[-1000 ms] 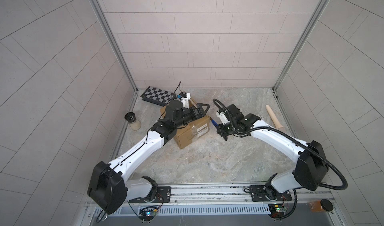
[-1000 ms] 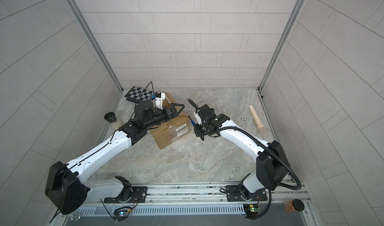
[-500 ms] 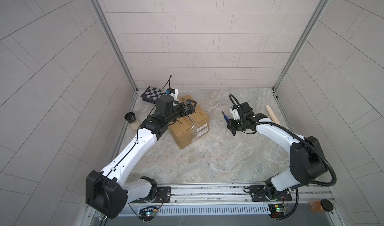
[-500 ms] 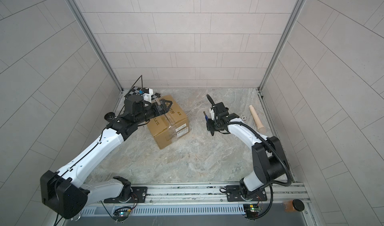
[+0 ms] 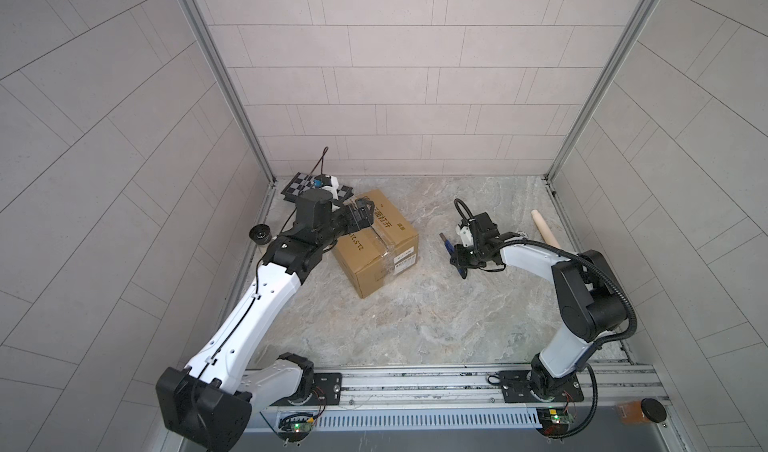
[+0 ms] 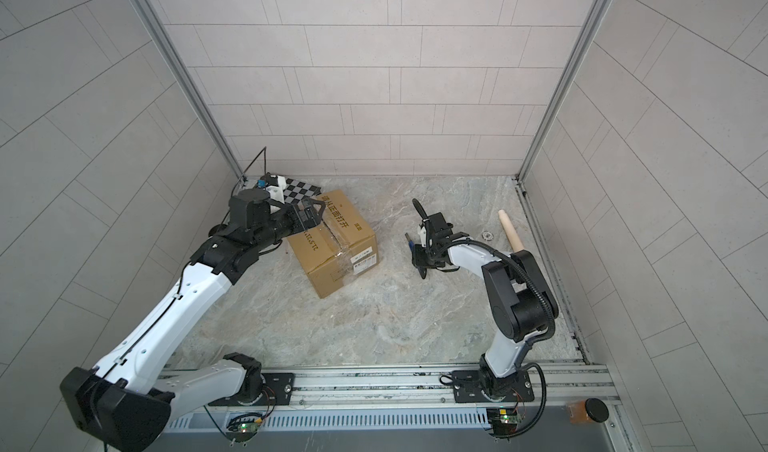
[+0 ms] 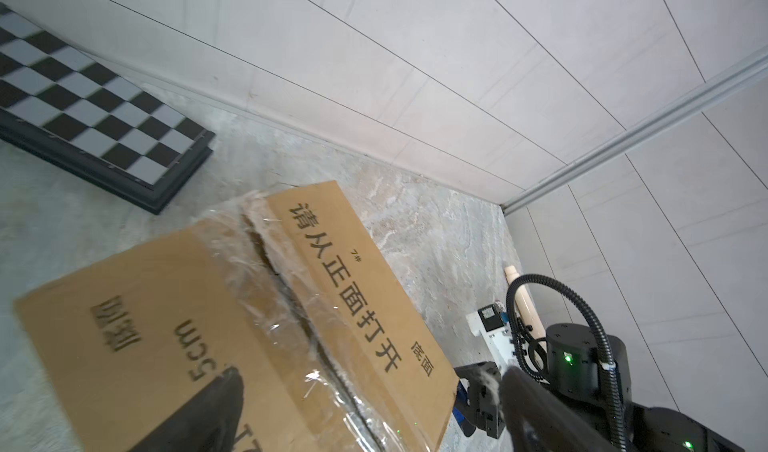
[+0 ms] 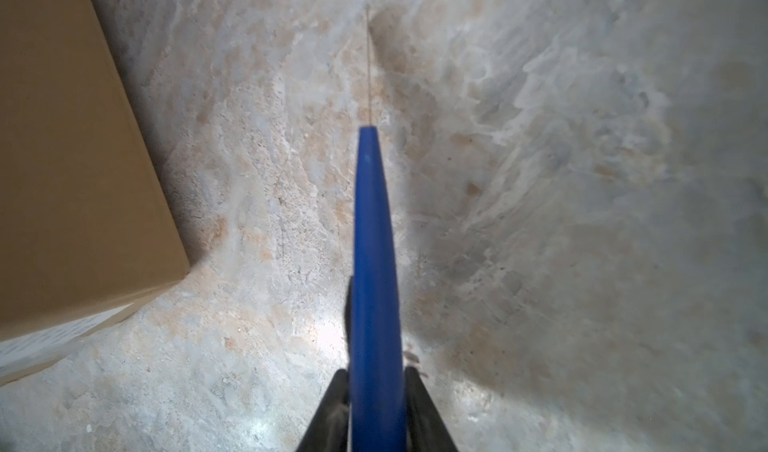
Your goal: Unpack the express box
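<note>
The express box [image 5: 376,246] [image 6: 332,242] is a brown carton with black print standing left of centre on the stone floor. Its clear tape is split along the top seam [image 7: 291,304]. My left gripper [image 5: 359,217] [image 6: 309,217] [image 7: 370,377] hovers open over the box's top near its left rear edge, with nothing between the fingers. To the right of the box, my right gripper [image 5: 455,254] [image 6: 417,250] [image 8: 376,375] sits low over the floor. It is shut on a blue-handled cutter [image 8: 374,242] [image 5: 448,244], whose thin blade points away from the fingers.
A checkered board case [image 5: 311,185] lies in the back left corner behind the box. A wooden rolling pin [image 5: 545,229] lies by the right wall, with a small metal ring [image 6: 486,234] near it. A small black round object [image 5: 259,234] sits at the left edge.
My right gripper has pulled away from the box to the right, carrying the blue cutter down toward the floor. My left gripper has drawn back toward the box's left rear, still open.
</note>
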Available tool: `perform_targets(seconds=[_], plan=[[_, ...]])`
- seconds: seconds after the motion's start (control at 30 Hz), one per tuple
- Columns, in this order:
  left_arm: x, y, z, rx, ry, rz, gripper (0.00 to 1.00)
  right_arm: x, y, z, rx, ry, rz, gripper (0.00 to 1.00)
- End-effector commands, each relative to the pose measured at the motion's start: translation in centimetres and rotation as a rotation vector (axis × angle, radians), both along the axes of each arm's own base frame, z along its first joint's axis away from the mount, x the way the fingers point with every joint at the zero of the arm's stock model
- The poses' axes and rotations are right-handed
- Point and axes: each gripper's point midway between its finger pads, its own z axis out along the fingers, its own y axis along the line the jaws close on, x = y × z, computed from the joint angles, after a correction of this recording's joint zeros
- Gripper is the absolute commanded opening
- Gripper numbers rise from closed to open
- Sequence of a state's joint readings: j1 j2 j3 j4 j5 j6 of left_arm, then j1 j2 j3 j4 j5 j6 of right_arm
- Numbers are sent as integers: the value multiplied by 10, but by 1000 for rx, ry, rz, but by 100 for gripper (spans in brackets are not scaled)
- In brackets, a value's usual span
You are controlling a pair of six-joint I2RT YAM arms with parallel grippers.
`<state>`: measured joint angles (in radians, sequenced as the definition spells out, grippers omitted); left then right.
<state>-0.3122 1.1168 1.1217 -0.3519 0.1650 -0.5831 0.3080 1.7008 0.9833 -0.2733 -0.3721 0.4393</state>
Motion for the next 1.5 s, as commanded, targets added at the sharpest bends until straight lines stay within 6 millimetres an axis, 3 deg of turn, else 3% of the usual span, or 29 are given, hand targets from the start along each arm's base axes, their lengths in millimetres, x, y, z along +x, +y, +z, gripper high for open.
perform_targets(seconds=[0.0,0.07,0.17,0.3,0.43,0.53,0.6,0.8,1.03,1.23,1.47], plan=[[-7,17,-17,35,42,41,100,9,-11,4,-25,-33,-42,36],[-7,14,-24,19,52,32,100,11,-18,12,-38,-45,-62,42],[-4,9,-28,-13,52,18,100,15,-26,40,-71,-90,-76,47],[3,-1,-30,-73,45,-5,100,14,-21,111,-96,-247,-54,53],[11,-9,-41,-121,63,-19,100,1,11,183,-129,-434,21,58],[12,-11,-57,-135,94,-13,100,-12,45,220,-148,-560,83,62],[12,-9,-68,-149,112,-2,100,-19,70,234,-128,-586,130,63],[13,-2,-94,-263,146,11,100,-31,133,239,-173,-616,269,64],[12,5,-95,-329,128,20,100,-43,181,225,-247,-619,392,65],[12,6,-98,-362,132,20,100,-43,198,205,-298,-602,421,65],[12,6,-101,-365,137,19,100,-28,198,188,-423,-598,416,65]])
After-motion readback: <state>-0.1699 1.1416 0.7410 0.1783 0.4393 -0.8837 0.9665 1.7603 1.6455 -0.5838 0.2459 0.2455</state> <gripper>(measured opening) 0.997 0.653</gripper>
